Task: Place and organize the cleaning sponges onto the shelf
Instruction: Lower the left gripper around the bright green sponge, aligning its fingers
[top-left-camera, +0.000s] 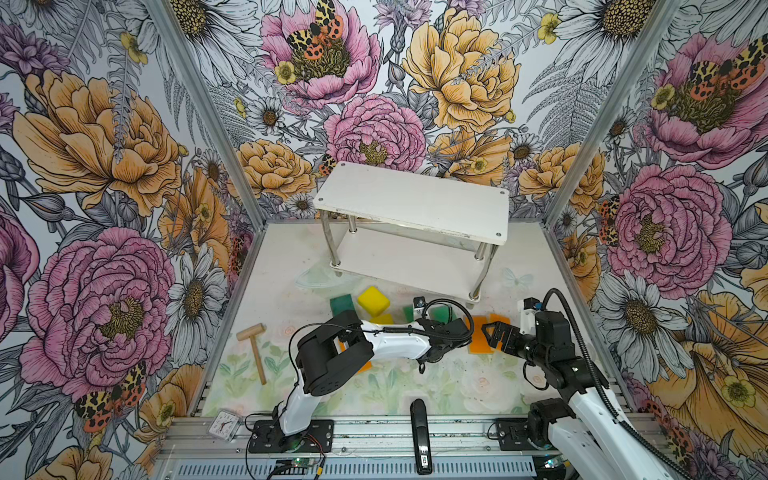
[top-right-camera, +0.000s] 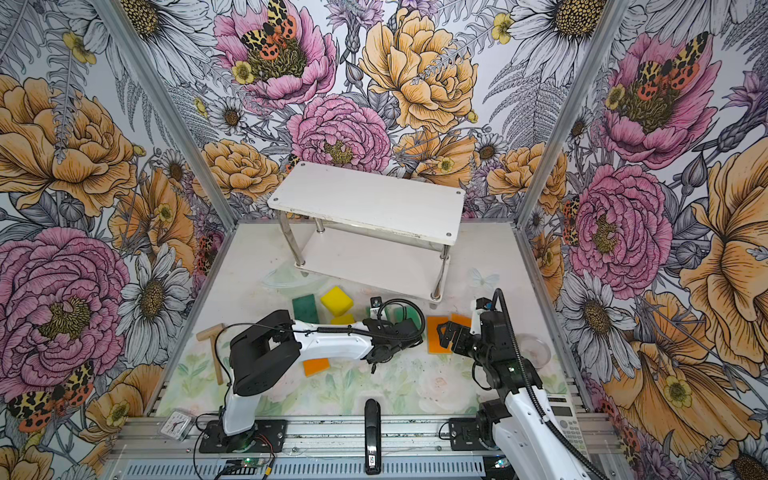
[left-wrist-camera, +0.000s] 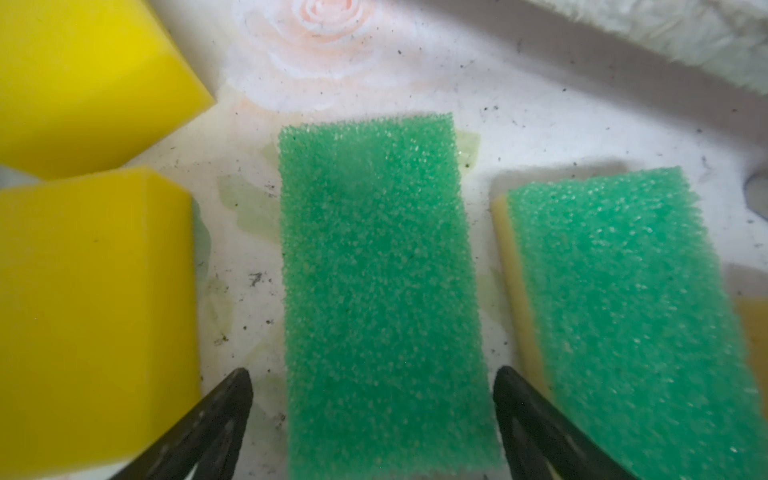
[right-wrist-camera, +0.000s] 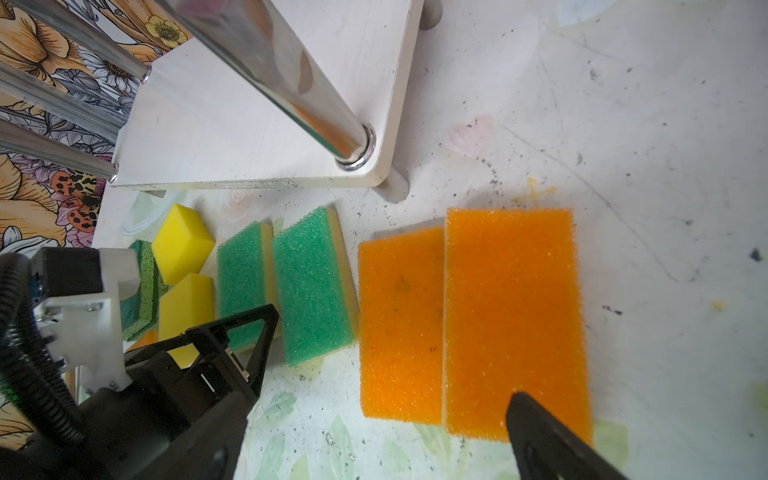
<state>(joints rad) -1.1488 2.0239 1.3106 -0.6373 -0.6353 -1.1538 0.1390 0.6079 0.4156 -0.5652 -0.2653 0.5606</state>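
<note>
Left gripper (left-wrist-camera: 372, 374) low over table (left-wrist-camera: 519, 104), jaws spread. My fingers (left-wrist-camera: 224, 415) straddle light green sponge (left-wrist-camera: 382, 291), one each side, not pinching it. Just beside it: second green sponge (left-wrist-camera: 623, 324); on other side, yellow sponges (left-wrist-camera: 91, 299). Right gripper (top-left-camera: 491, 336) open, holding nothing, one finger over outer of two orange sponges (right-wrist-camera: 515, 316) lying edge to edge. Half hidden under my left arm: third orange (top-right-camera: 316, 366). Near shelf (top-left-camera: 411, 199): dark green sponge (top-left-camera: 340, 304). All sponges on table, in front of shelf.
</note>
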